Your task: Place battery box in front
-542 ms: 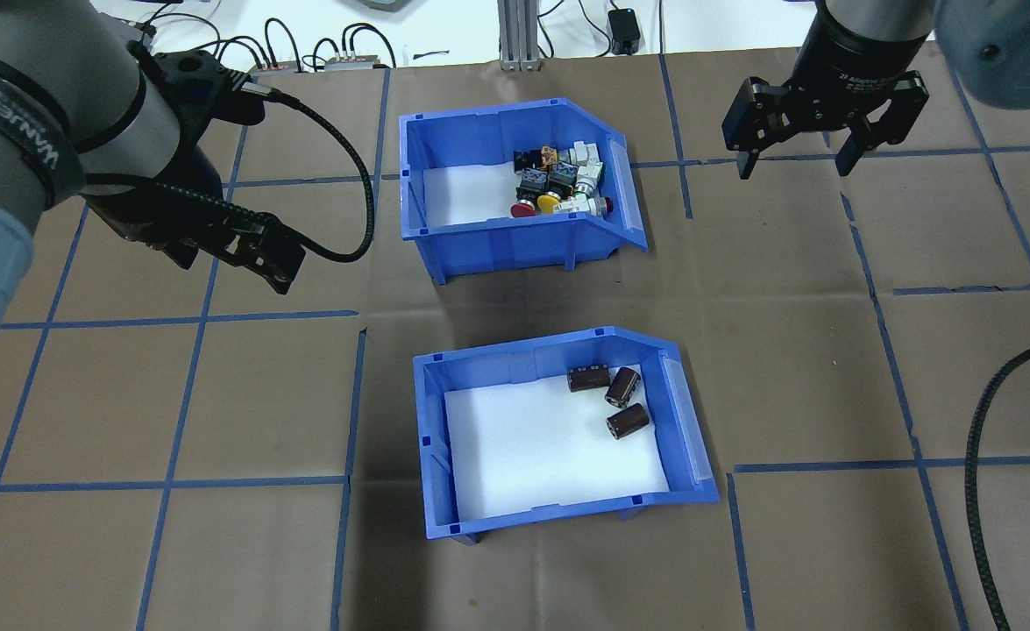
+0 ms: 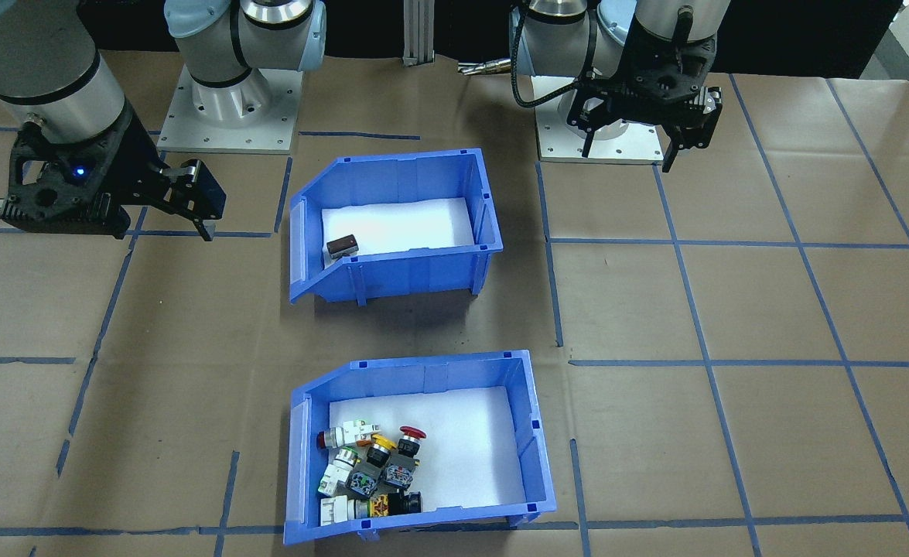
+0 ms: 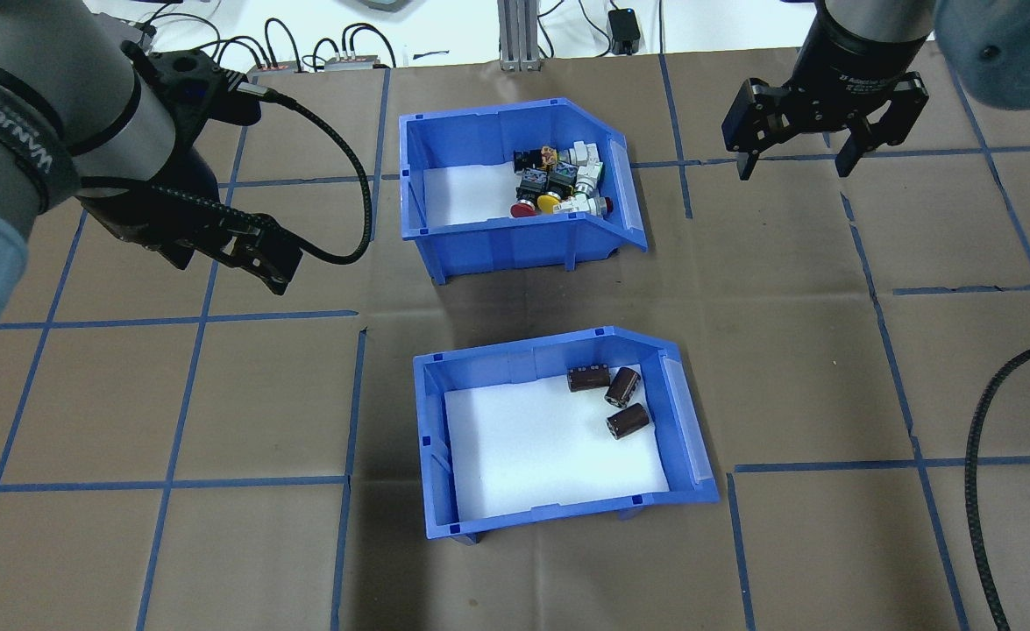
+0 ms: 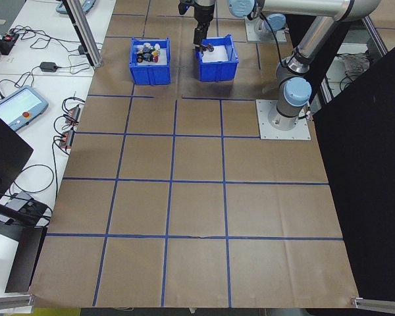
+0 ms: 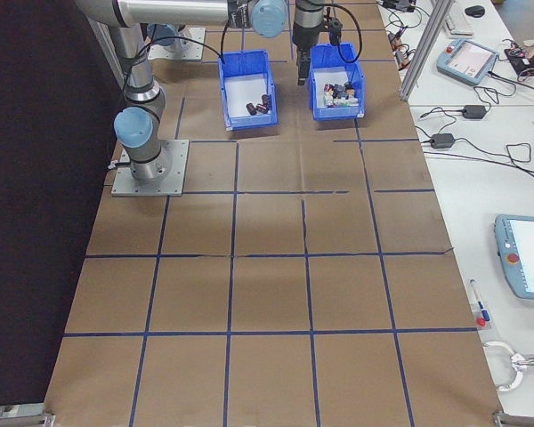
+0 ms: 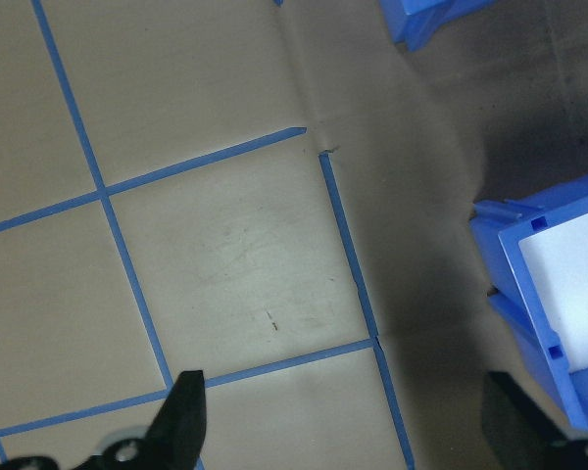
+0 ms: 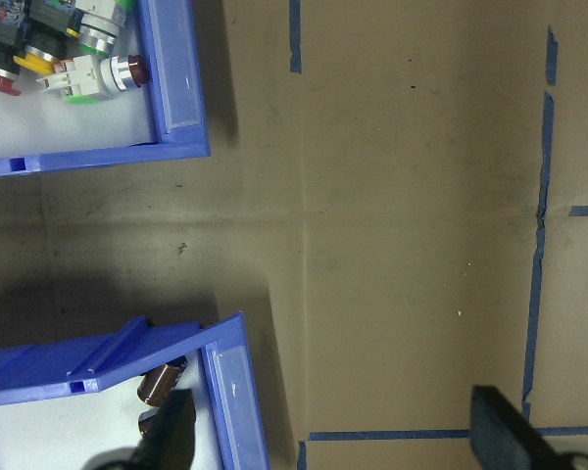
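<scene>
Battery box [image 3: 558,434] sat at 6 o'clock of the switch bin [image 3: 515,188], apart. Left hand [image 3: 260,254] and right hand [image 3: 799,158] hung spread wide, empty, over the desk [image 3: 830,350].

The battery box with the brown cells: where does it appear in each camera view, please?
Front-facing: battery box, upper centre.
Overhead: lower centre.
Exterior left: top, right of the pair.
Exterior right: top, left of the pair.
Left wrist: blue corner at the right edge.
Right wrist: corner at bottom left.
Shared landmark: the switch bin, the neighbouring blue bin.
</scene>
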Action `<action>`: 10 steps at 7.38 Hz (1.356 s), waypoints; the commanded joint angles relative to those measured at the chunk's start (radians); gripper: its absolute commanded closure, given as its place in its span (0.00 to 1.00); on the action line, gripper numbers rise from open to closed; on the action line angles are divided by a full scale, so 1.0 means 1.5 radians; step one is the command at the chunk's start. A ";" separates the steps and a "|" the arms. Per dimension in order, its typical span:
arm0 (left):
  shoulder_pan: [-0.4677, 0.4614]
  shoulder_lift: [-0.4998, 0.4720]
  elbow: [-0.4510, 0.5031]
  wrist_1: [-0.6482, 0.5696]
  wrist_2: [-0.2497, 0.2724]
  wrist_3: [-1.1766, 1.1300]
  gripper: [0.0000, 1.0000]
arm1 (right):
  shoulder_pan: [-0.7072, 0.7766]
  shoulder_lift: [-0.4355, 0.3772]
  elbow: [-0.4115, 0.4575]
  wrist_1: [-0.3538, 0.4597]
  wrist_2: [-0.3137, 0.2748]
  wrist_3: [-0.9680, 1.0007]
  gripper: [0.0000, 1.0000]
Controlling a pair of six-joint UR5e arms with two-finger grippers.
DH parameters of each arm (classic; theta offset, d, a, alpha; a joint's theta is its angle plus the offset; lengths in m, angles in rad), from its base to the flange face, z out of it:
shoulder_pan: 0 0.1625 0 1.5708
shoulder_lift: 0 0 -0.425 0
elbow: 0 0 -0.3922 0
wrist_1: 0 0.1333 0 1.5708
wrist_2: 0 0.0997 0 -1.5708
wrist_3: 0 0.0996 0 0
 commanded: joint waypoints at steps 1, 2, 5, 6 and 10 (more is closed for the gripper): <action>0.000 0.001 -0.002 0.010 0.001 0.000 0.00 | 0.000 0.000 0.000 0.000 0.000 -0.001 0.00; 0.000 0.001 -0.004 0.011 0.001 0.000 0.00 | 0.000 0.000 0.001 0.000 0.000 -0.001 0.00; -0.001 0.003 -0.005 0.011 0.000 -0.001 0.00 | 0.002 0.005 -0.001 0.007 -0.001 -0.014 0.00; -0.001 0.006 -0.009 0.010 -0.001 -0.002 0.00 | 0.003 0.008 -0.006 0.009 -0.010 -0.014 0.00; -0.007 0.005 -0.014 0.009 -0.004 -0.075 0.00 | 0.016 0.067 -0.064 -0.004 0.013 -0.092 0.00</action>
